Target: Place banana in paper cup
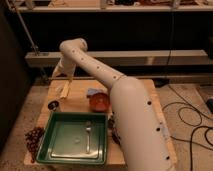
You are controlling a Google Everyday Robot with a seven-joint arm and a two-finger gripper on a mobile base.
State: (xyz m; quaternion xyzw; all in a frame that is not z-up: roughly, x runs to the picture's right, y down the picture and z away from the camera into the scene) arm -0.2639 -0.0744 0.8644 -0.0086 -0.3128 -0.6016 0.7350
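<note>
White against the dark shelving, my gripper (68,75) hangs over the far left of the wooden table (76,101), well above the banana (65,90), which lies flat on the wood. I cannot tell whether it is clenched or released. Right of the banana sit a blue cloth (93,92) and an orange bowl (99,103); nearer me is a green tray (62,145) holding a fork (88,136), with grapes (34,140) beside its left edge.
</note>
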